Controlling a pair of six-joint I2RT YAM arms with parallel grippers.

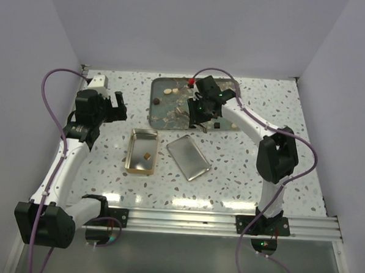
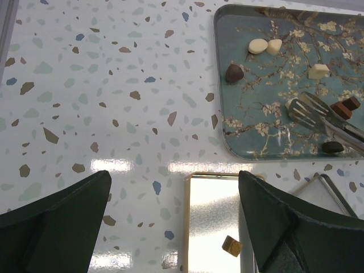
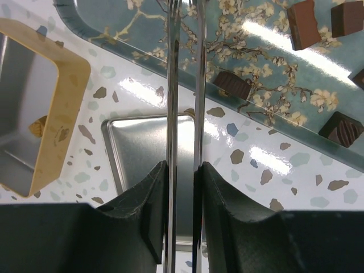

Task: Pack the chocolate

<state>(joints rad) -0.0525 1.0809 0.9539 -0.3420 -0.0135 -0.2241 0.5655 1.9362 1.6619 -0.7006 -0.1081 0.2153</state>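
Gold tin [image 1: 139, 143] on desk [image 1: 230, 169], one chocolate [image 1: 147, 155] inside, lid [image 1: 189, 157] beside; right pincer [image 1: 198, 121] holds tongs [image 1: 185, 112] over teal tray [image 1: 165, 108]; left pincer [image 1: 115, 105] agape.

Tongs [image 3: 185, 85] ran off the top edge in the right wrist view, so their tips were out of sight. The gold tin [image 3: 68, 85] got chopped at the left. In the left wrist view only a corner of the lid [image 2: 330, 190] showed, and the tray [image 2: 233, 114] was cut off on the right. Overhead, the chocolate [image 1: 168, 91] was tiny but still countable.

Terrazzo table [image 1: 260, 177], teal tray [image 1: 165, 115] (blossom print), gold tin [image 1: 139, 144], lid [image 1: 189, 156] alongside
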